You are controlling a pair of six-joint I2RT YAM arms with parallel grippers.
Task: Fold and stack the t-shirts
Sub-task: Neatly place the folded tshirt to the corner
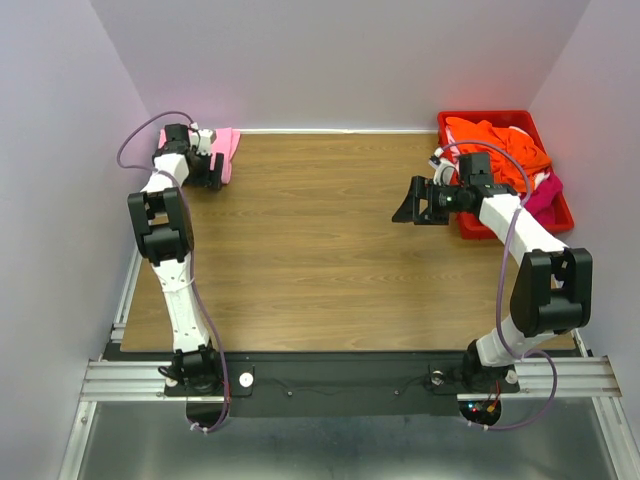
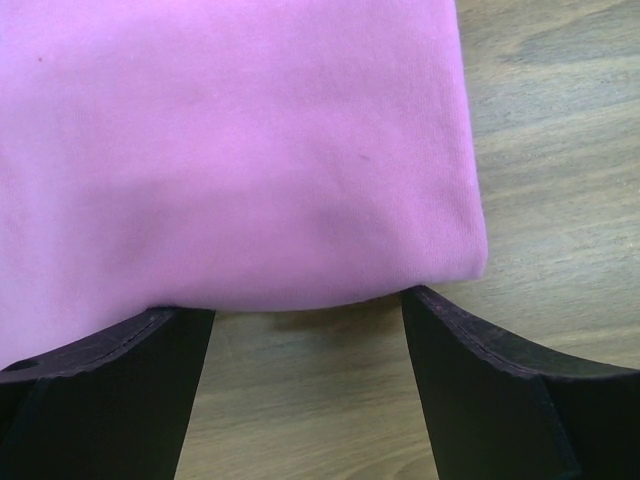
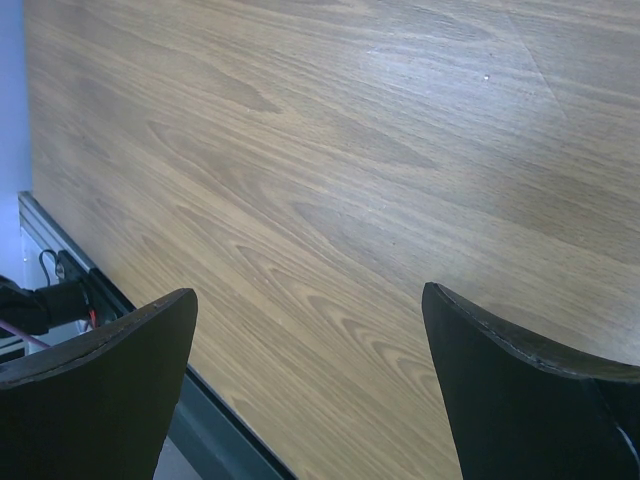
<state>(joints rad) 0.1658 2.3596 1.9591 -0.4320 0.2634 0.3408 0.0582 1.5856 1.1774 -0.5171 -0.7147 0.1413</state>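
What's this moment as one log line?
left gripper: open, at folded pink t-shirt | right gripper: open, empty, above table | red bin: orange t-shirt inside

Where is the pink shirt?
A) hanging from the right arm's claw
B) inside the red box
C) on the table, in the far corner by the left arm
C: the pink shirt lies on the table just in front of the open left gripper.
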